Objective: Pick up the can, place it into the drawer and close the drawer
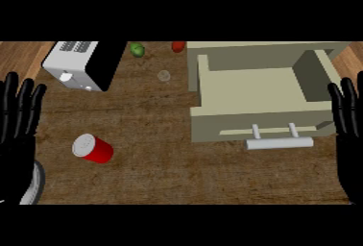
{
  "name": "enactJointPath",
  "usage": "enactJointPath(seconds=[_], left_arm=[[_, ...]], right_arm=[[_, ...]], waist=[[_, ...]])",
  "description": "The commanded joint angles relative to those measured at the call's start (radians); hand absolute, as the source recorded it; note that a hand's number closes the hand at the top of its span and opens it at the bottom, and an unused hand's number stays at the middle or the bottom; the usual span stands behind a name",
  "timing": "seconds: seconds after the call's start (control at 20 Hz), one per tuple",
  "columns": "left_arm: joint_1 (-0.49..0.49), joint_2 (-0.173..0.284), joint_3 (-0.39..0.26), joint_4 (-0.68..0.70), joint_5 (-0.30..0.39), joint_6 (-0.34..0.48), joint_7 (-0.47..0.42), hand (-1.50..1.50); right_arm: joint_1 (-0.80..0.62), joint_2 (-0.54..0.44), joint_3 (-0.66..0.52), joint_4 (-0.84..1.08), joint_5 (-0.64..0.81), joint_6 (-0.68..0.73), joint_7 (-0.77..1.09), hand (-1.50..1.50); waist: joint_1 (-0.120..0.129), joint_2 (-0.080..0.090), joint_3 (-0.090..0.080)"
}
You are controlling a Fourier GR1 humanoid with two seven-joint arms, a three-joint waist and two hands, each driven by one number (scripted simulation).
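Left hand: at the left edge of the head view, fingers straight, slightly spread, pointing toward the far edge of the tabletop. Holds nothing. Grey round object partly visible beneath it at the lower left.

Right hand: at the right edge, fingers straight, close together, pointing up the same way. Holds nothing, touches nothing that can be made out.

Can: red body, pale grey top, tilted so the top faces up and to the left. Sits on the tabletop toward the near left corner, just beside the left hand but apart from it; well apart from the right hand.

Drawer: cream-coloured, pulled open, on the right half of the tabletop, reaching toward the far right corner. Inside is bare. Front panel faces the near edge; a pale bar handle on two posts sticks out from it. Right hand lies just beside the drawer's right wall.

Toward the far left corner: a white and black box-shaped appliance, slots on its top, small knob on its near face.

Along the far edge, between appliance and drawer: a small green object and a small red object, both too small to identify. A pale round thing lies nearer, just left of the drawer
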Motion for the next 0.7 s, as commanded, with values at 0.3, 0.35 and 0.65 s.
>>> enactJointPath(seconds=[0.3, 0.35, 0.65], left_arm=[[0.243, 0.041, 0.144, 0.053, 0.196, -0.080, 0.135, -1.50], [0.231, 0.060, 0.158, 0.026, 0.211, -0.070, 0.192, -1.50], [0.210, 0.131, 0.293, 0.045, 0.342, -0.119, 0.288, -1.50]], right_arm=[[0.112, -0.005, -0.063, 0.054, -0.008, -0.036, 0.147, -1.50], [0.106, 0.007, -0.041, 0.052, 0.008, -0.049, 0.174, -1.50], [0.085, -0.006, -0.055, 0.028, -0.001, -0.050, 0.242, -1.50]], waist=[[0.052, 0.003, -0.021], [0.053, -0.003, -0.019], [0.041, -0.008, -0.019]])
